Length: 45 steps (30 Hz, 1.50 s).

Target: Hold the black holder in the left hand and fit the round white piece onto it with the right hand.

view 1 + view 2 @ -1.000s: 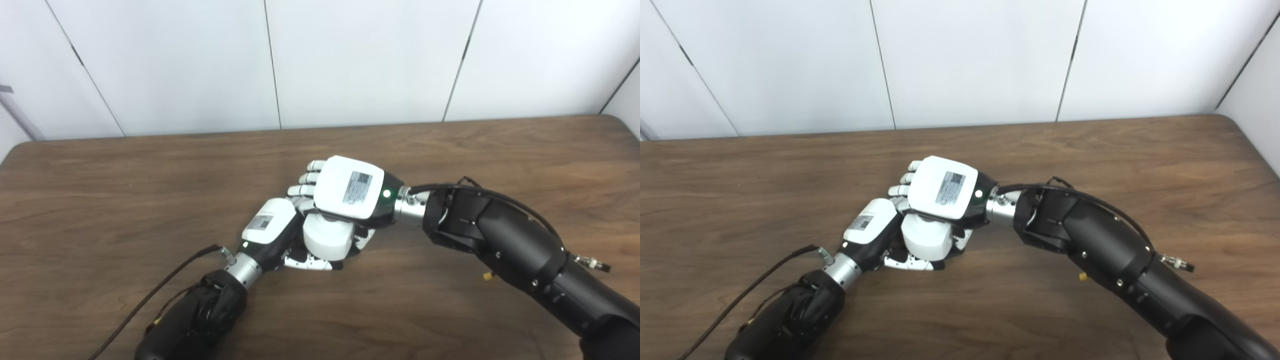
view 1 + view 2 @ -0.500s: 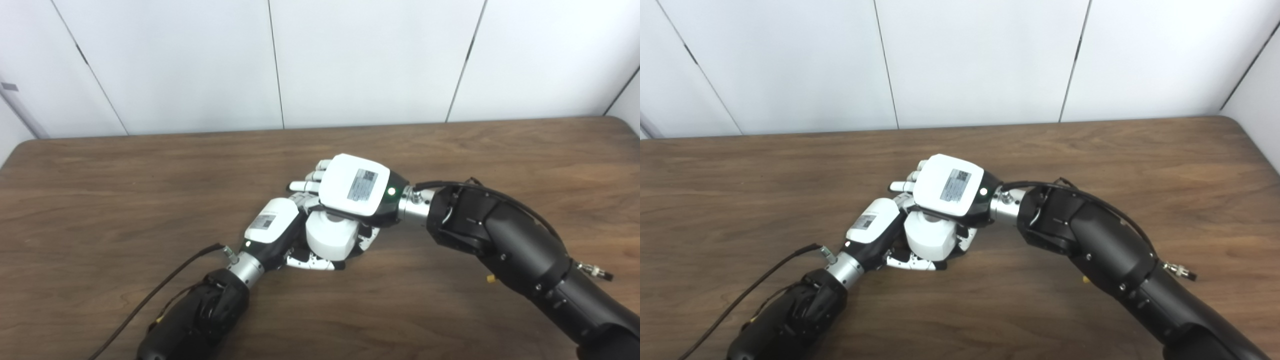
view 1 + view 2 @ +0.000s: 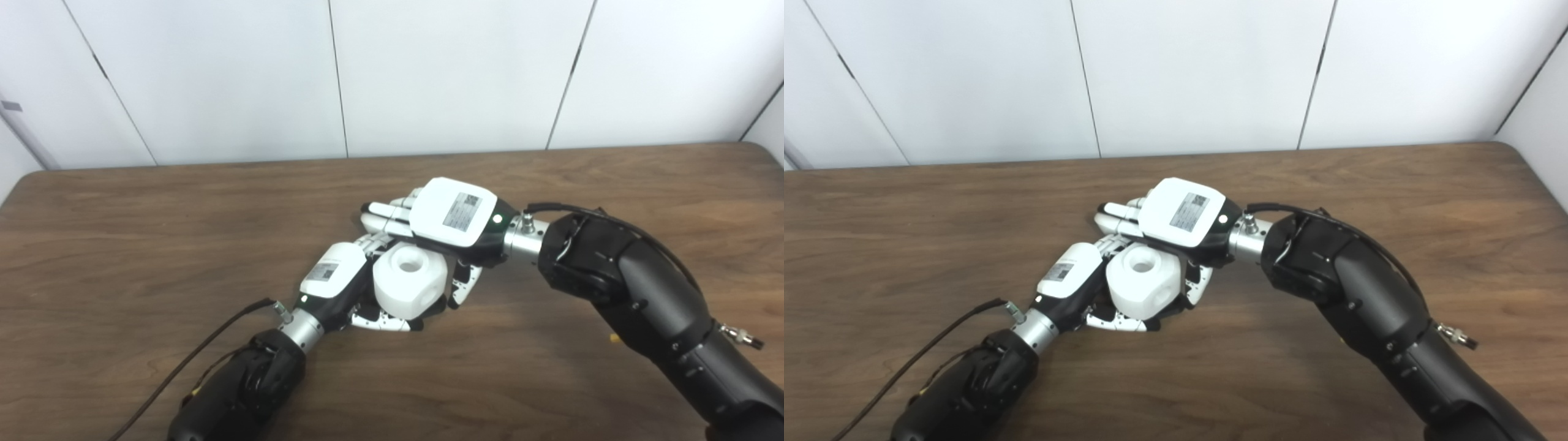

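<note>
right hand [image 3: 453, 211] has lifted back off white piece [image 3: 407, 278], fingers spread, holding nothing | piece top hole now exposed, was covered | left hand [image 3: 343, 288] fingers stay wrapped on piece low over surface [image 3: 122, 245] | black holder hidden, cannot tell

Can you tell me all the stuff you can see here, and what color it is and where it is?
round white piece: one, white, hole on top, mid-table, in the left hand
black holder: barely visible under the white piece, can't tell much
table: one, dark brown wood, fills the lower picture
wall panels: white, behind the table
left hand: one, white and black, closed around the piece
right hand: one, white and black, fingers spread, just behind and above the piece
</note>
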Tool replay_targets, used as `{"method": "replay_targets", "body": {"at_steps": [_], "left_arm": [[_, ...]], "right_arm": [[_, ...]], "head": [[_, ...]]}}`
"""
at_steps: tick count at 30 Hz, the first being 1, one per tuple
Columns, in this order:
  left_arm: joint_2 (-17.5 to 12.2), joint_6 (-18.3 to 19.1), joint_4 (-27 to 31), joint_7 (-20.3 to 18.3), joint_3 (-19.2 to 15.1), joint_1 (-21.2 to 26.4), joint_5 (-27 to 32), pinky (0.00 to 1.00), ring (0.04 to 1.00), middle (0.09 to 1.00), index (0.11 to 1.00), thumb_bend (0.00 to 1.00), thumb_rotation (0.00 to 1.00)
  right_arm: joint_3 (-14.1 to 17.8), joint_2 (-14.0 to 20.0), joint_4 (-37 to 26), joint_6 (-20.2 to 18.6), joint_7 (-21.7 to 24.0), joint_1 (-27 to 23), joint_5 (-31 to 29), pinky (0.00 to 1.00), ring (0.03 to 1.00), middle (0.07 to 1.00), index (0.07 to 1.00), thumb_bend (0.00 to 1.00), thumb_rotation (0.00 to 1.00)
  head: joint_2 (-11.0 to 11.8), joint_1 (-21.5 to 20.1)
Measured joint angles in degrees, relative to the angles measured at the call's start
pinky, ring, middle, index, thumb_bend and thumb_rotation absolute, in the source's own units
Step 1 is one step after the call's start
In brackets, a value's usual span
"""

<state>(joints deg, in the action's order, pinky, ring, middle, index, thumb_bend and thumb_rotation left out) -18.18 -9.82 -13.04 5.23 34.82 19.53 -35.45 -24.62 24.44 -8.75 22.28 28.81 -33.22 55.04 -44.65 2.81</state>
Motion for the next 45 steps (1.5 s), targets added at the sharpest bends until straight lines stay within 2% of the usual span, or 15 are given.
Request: {"method": "replay_targets", "body": {"at_steps": [15, 19, 24, 26, 28, 31, 33, 36, 38, 42, 45], "left_arm": [[0.01, 0.0, 0.06, -0.04, 0.01, -0.01, 0.0, 0.95, 0.94, 0.931, 0.484, 0.52, 0.06], [0.02, 0.0, 0.06, -0.05, 0.01, -0.01, 0.0, 0.95, 0.94, 0.93, 0.484, 0.52, 0.06], [0.02, 0.0, 0.05, -0.05, 0.02, -0.01, 0.0, 0.95, 0.938, 0.929, 0.484, 0.52, 0.06], [0.02, 0.0, 0.05, -0.05, 0.02, -0.02, 0.0, 0.95, 0.939, 0.928, 0.484, 0.52, 0.06], [0.02, 0.0, 0.05, -0.06, 0.02, -0.02, 0.0, 0.95, 0.939, 0.927, 0.484, 0.52, 0.06], [0.02, -0.01, 0.0, -0.05, 0.01, -0.02, 0.0, 0.95, 0.938, 0.924, 0.484, 0.52, 0.06], [0.02, -0.01, -0.01, -0.06, 0.01, -0.01, 0.0, 0.95, 0.945, 0.928, 0.484, 0.52, 0.06], [-0.04, -0.03, -0.03, -0.05, -0.04, -0.02, 0.14, 0.95, 0.947, 0.927, 0.484, 0.52, 0.06], [-0.06, -0.07, -0.13, -0.05, -0.04, 0.01, 0.25, 0.95, 0.947, 0.925, 0.484, 0.52, 0.06], [-0.03, -0.11, -0.23, -0.09, 0.01, 0.1, 0.25, 0.94, 0.942, 0.921, 0.484, 0.52, 0.06], [-0.02, -0.19, -0.29, -0.15, 0.02, 0.15, 0.25, 0.94, 0.94, 0.916, 0.484, 0.52, 0.06]], "right_arm": [[1.19, 0.01, -0.85, 0.0, 1.66, 0.0, -0.82, 0.76, 0.872, 0.988, 1.0, 1.0, 0.28], [1.97, 0.33, -0.85, 0.04, 1.87, -0.01, -1.24, 0.68, 0.842, 0.983, 1.0, 0.94, 0.21], [3.46, 2.59, -0.87, -0.05, 3.33, 0.0, -1.89, 0.68, 0.825, 0.936, 0.997, 0.89, 0.04], [4.76, 3.63, -0.86, -0.37, 3.72, 0.09, -2.13, 0.65, 0.798, 0.9, 0.973, 0.89, 0.01], [7.03, 4.53, -0.72, -0.55, 2.99, 0.44, -2.41, 0.63, 0.768, 0.864, 0.919, 0.84, 0.02], [11.67, 4.62, 1.41, -1.02, -0.78, 1.51, -4.25, 0.55, 0.702, 0.796, 0.829, 0.81, 0.03], [15.69, 3.48, 2.86, -3.39, -2.85, 2.85, -7.07, 0.52, 0.664, 0.757, 0.784, 0.79, 0.05], [22.65, -0.37, 3.25, -11.41, -4.9, 4.97, -13.17, 0.52, 0.662, 0.734, 0.752, 0.77, 0.04], [26.55, -3.66, 3.21, -17.45, -5.25, 5.71, -19.41, 0.5, 0.66, 0.733, 0.75, 0.75, 0.04], [31.98, -9.13, 2.96, -27.85, -5.72, 6.44, -31.53, 0.55, 0.642, 0.733, 0.754, 0.67, 0.06], [34.31, -11.84, 2.53, -32.98, -6.98, 7.58, -37.22, 0.6, 0.667, 0.74, 0.764, 0.65, 0.09]], "head": [[0.0, -0.09], [0.09, 0.18], [0.44, 0.18], [0.53, 0.0], [0.79, -0.17], [1.05, 0.0], [1.23, -0.09], [1.41, -0.26], [1.58, -0.17], [1.76, -0.09], [1.85, 0.0]]}}
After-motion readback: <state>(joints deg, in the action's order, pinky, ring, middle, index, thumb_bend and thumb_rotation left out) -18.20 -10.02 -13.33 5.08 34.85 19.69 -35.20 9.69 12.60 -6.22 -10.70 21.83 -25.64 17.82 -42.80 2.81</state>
